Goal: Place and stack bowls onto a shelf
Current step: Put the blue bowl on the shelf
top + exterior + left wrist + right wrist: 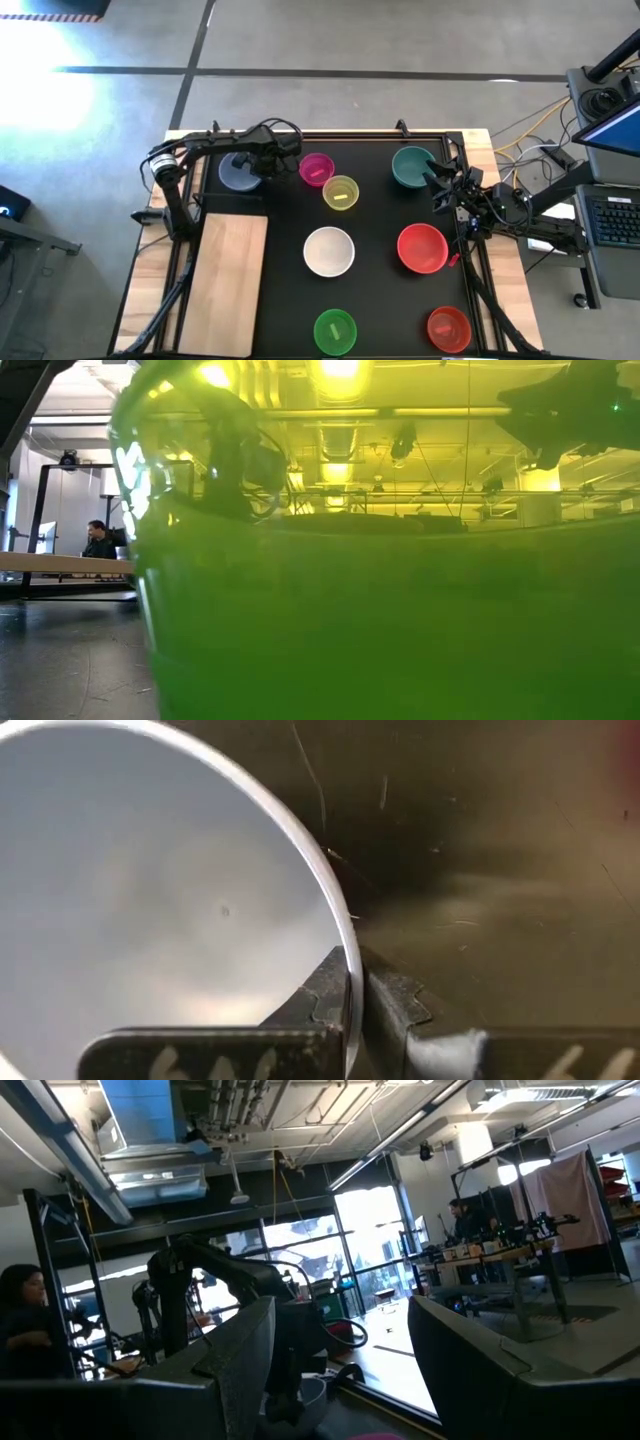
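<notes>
Left pincer (pixel 350 1010) is clamped on the rim of the grey-blue bowl (pixel 150 900), one finger inside the wall and one outside, jaws narrow with the thin plastic edge pinched between them. From above, that same bowl (pixel 240 172) sits at the far left corner of the black mat (pixel 380 210), just beyond the far end of the shelf (pixel 230 280), and whether it has left the mat yet I can't quite say from up here.

Out from there: the shelf, that pale wooden board along the left side of the surface, carries nothing. So as a judgement, the job is right at the start, first bowl gripped, none placed, none stacked.

Seven more wait on the mat: magenta bowl (pixel 316 168) and yellow bowl (pixel 340 192) just beside each other near the left arm, white bowl (pixel 329 251) in the middle, teal bowl (pixel 412 166) far right, large red bowl (pixel 422 247) below it, small red bowl (pixel 448 328) and green bowl (pixel 334 331) at the near edge.

Right pincer (pixel 440 185) hangs beside the teal bowl, fingers spread wide and holding nothing, pointed out level toward the room.
</notes>
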